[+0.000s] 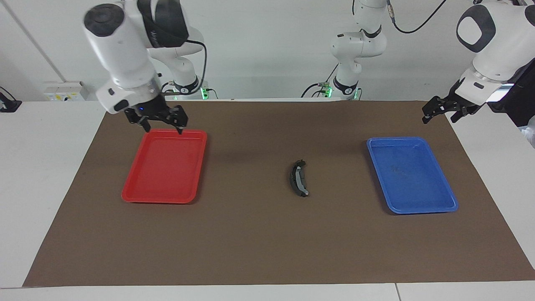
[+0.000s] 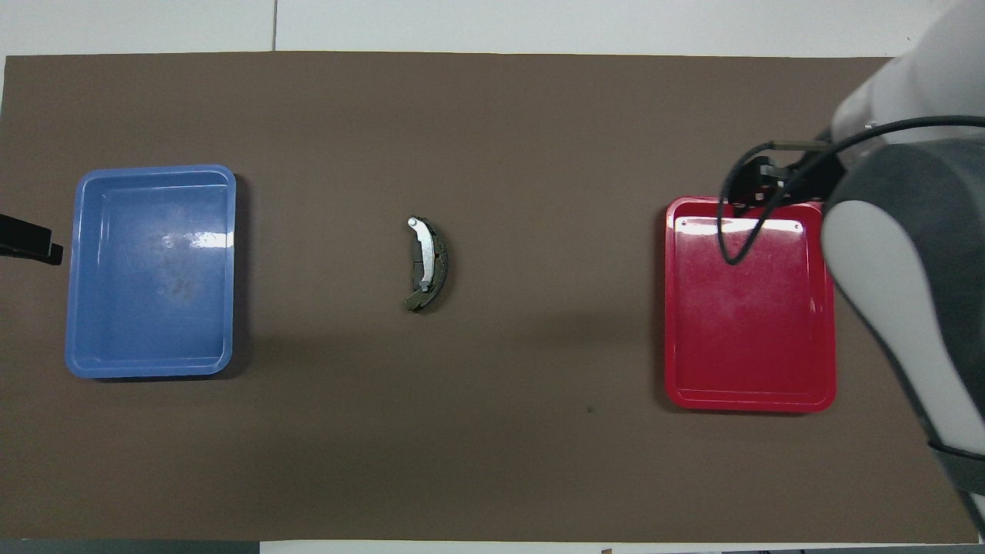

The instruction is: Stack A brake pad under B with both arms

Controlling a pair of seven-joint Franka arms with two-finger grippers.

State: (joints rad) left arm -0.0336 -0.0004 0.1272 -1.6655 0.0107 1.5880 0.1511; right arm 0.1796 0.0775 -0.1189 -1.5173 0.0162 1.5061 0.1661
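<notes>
B (image 1: 300,180), the black crescent pad with a pale strip, lies on the A brake pad (image 1: 292,174) at the middle of the brown mat. The dark grey A pad shows along B's side. The overhead view shows B (image 2: 420,254) and A (image 2: 441,261) the same way. My right gripper (image 1: 164,127) hangs open and empty over the red tray (image 1: 138,184). My left gripper (image 1: 439,117) is open and empty, raised over the mat's edge beside the blue tray (image 1: 443,184). Only its tip (image 2: 31,240) shows in the overhead view.
The red tray (image 2: 677,308) at the right arm's end and the blue tray (image 2: 92,308) at the left arm's end hold nothing. A brown mat (image 1: 250,242) covers the white table. A third arm stands at the robots' edge.
</notes>
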